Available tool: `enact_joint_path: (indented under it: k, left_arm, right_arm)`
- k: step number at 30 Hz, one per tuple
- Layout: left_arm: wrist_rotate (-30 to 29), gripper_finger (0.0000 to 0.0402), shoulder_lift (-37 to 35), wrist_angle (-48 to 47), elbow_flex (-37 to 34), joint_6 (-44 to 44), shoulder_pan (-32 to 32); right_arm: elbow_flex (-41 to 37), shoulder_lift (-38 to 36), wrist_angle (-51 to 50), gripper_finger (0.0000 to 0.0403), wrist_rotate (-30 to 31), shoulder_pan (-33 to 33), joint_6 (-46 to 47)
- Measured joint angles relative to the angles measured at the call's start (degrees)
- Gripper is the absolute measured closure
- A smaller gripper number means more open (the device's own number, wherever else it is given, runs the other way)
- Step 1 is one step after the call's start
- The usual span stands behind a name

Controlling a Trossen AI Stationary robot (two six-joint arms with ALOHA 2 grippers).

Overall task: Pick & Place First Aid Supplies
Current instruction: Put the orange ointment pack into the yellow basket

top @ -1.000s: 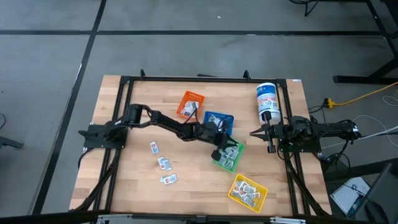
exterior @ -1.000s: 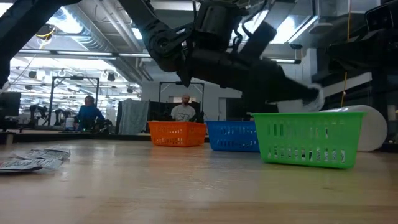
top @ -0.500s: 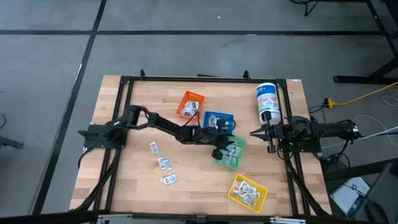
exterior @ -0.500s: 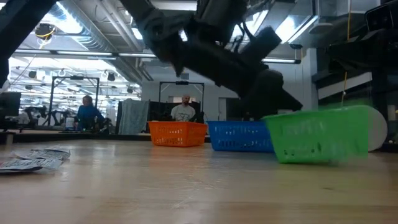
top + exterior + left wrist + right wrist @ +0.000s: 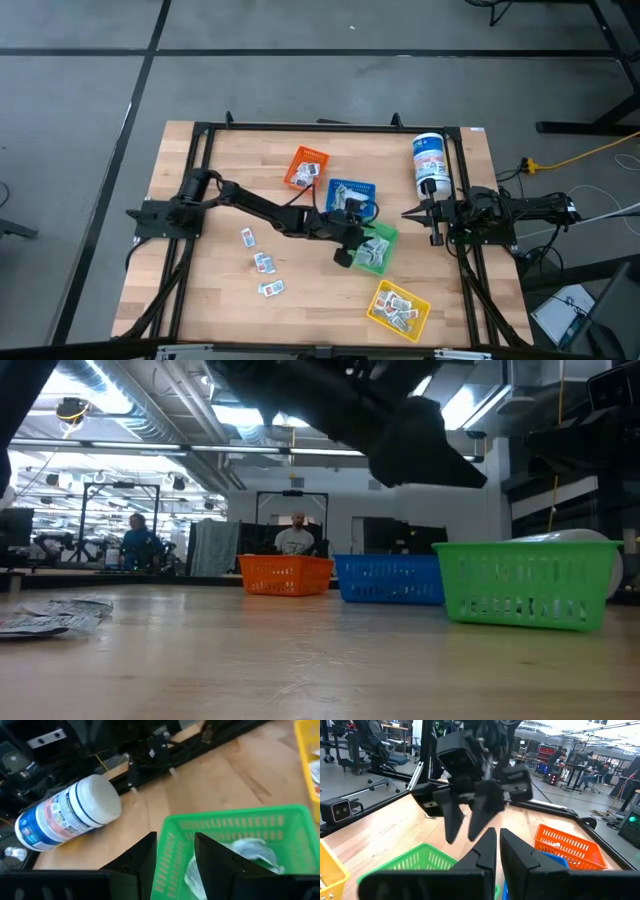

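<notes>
My left gripper (image 5: 345, 250) hangs open over the left rim of the green bin (image 5: 374, 248), its fingers clear above the bin wall (image 5: 175, 851) and touching nothing. White packets (image 5: 250, 852) lie inside this bin. About five more packets (image 5: 263, 263) lie flat on the table at the left, seen as a low heap (image 5: 50, 615) in the low view. From the right wrist view the left gripper (image 5: 465, 827) points down above the green bin (image 5: 415, 862). My right gripper (image 5: 408, 212) waits shut at the table's right edge.
An orange bin (image 5: 306, 168) and a blue bin (image 5: 350, 193) stand behind the green one, and a yellow bin (image 5: 398, 306) with several packets is near the front. A white canister (image 5: 430, 165) lies at the far right. People sit in the room beyond.
My left gripper has opened and risen, still over the left rim of the green bin. The white packet seen at its fingertips a second ago no longer shows there. The green bin has been jolted and slid a little toward the table's right.
</notes>
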Motion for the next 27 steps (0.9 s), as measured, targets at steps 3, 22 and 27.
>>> enact_joint_path:
  k: [3, 22, 27]
  left_arm:
    - [-2.59, 0.0275, -1.41, -3.18, 0.00, 0.17, -1.28]
    - [-13.32, 0.0288, -15.14, -40.43, 0.00, -20.40, -11.25]
    - [-13.22, 0.0288, -16.05, -51.39, -0.02, -29.45, -12.76]
  right_arm:
    - [0.00, -0.01, 0.00, 0.0377, 0.02, -0.02, 0.00]
    - [0.00, 0.00, 0.00, 0.0377, 0.00, 0.00, 0.00]
    - [0.00, 0.00, 0.02, 0.0377, 0.02, -0.02, 0.02]
